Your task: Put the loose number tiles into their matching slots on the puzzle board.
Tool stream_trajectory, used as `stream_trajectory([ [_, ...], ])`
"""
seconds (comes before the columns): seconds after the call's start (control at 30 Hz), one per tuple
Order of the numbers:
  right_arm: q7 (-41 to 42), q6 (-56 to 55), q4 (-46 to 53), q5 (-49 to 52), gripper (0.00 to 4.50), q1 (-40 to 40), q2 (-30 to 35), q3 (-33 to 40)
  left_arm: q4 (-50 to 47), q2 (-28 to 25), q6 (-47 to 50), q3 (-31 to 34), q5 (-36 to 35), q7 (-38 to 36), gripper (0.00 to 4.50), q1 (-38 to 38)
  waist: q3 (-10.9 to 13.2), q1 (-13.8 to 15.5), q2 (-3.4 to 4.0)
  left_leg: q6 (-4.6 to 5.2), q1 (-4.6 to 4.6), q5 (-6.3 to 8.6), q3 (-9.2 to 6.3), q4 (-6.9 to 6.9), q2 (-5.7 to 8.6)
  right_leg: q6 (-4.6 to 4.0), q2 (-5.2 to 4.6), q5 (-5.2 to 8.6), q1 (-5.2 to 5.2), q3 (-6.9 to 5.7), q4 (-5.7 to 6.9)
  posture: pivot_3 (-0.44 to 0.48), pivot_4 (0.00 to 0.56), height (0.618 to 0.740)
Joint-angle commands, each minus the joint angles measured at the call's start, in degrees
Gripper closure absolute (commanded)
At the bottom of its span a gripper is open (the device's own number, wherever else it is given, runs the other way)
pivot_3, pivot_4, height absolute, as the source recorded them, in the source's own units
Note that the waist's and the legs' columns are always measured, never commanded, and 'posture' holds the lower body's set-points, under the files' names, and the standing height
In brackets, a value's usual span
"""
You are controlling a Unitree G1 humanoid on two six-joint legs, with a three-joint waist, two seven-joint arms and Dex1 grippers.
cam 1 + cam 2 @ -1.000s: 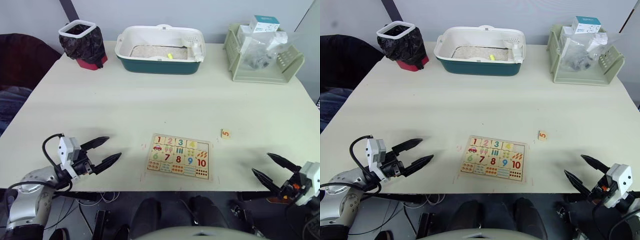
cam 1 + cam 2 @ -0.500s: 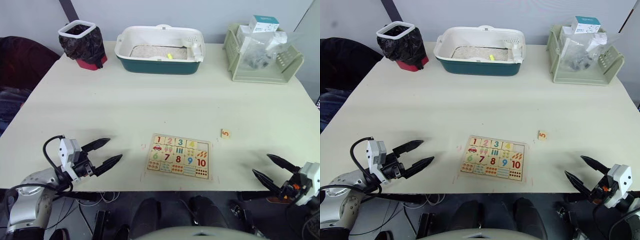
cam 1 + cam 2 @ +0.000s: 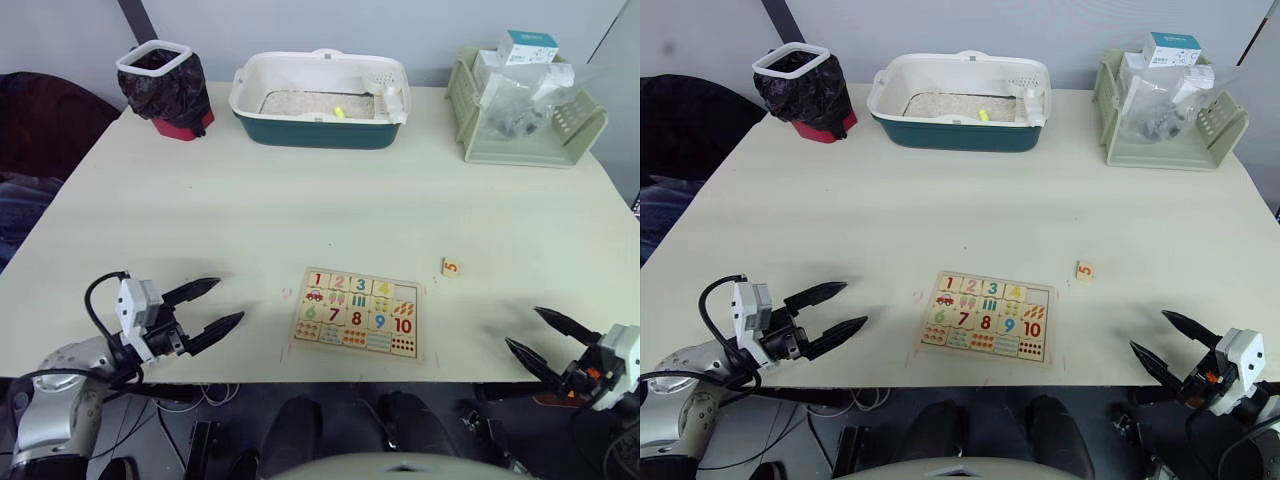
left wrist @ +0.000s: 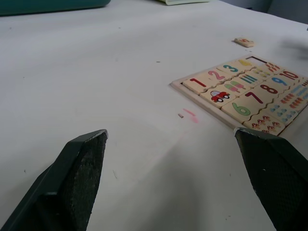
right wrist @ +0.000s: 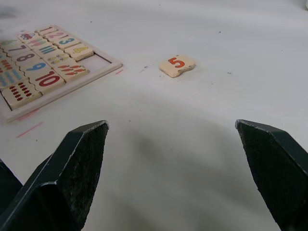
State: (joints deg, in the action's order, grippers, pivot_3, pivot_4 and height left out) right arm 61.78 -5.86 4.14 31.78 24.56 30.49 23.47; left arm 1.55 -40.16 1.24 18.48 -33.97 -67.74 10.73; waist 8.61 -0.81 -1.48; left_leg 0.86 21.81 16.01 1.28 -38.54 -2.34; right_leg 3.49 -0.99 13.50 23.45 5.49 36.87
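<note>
Left claw (image 3: 214, 307) spread wide, holding nothing, black tapered fingers (image 4: 77, 183) hovering just over the surface (image 3: 300, 190), to the left of the board (image 3: 359, 311) and apart from it. Right claw (image 3: 542, 337) likewise spread wide and empty, near the surface's front edge, to the right of the board and well clear of it; pointed black fingers (image 5: 72, 178) matte and wedge-shaped.

Board flat, rectangular, pale wood, lying near the front edge between the two claws, with a thin raised rim. Top row filled with square tiles printed 1, 2, 3 and 4 in red, pink, teal and yellow; last slot (image 3: 405, 293) of that row, at the board's far right corner, open and showing bare wood. Below, a row of small counting pictures, then 6 to 10 in large coloured digits, then more counting pictures. Tile edges wavy where they meet.

Tile 5 (image 3: 452, 267) loose on the surface, just right of the board and slightly beyond its far right corner, lying flat, red digit up, small, squarish, pale wood with rounded corners.

Surface smooth, matte, off-white, with faint pink marks beside the board.

Beyond the board at the far edge: white-and-teal tray (image 3: 320, 100), black-lined bin (image 3: 165, 85), pale green basket (image 3: 525, 95).
</note>
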Motion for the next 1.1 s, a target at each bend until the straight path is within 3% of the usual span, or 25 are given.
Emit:
stream_trajectory([
  [0.03, 1.1, 2.4, 1.9, 2.1, 0.06, -1.1, 2.0, 0.3, -0.2, -0.6, -1.2, 1.7, -1.4, -2.9, 0.0, -1.3, 0.0, 0.0, 0.01, 0.0, 0.0, 0.0, 0.0, 0.0, 0.0, 0.0, 0.0, 0.0, 0.0, 0.0, 0.0, 0.0, 0.15, 0.74],
  [0.5, -2.6, 12.1, 2.0, -7.4, 0.06, -20.0, 11.4, -10.4, 11.7, -6.0, -5.1, -2.7, -0.1, -23.6, 0.0, -15.4, 0.0, 0.0, 0.03, 0.0, 0.08, 0.0, 0.02, 0.0, 0.04, -0.25, 0.02, -0.15, 0.04, 0.0, -0.04, 0.0, 0.15, 0.74],
  [0.77, 0.4, 20.5, -4.5, -14.5, 0.06, -35.3, 16.8, -21.2, 13.9, -7.5, -5.7, -7.7, -1.9, -24.8, 0.0, -19.5, 0.0, -0.1, 0.04, 0.0, 0.06, 0.0, 0.01, 0.02, 0.05, -0.25, 0.02, -0.16, 0.03, 0.0, -0.04, 0.0, 0.15, 0.74],
  [1.1, 5.1, 23.4, -13.8, -19.1, 0.06, -47.0, 16.8, -29.2, 12.2, -13.1, -10.5, -15.1, -8.7, -24.8, 0.0, -18.3, 0.1, 0.0, 0.07, 0.01, 0.21, 0.0, -0.01, 0.11, 0.03, -0.26, 0.01, -0.17, 0.22, -0.03, -0.05, 0.0, 0.15, 0.74],
])
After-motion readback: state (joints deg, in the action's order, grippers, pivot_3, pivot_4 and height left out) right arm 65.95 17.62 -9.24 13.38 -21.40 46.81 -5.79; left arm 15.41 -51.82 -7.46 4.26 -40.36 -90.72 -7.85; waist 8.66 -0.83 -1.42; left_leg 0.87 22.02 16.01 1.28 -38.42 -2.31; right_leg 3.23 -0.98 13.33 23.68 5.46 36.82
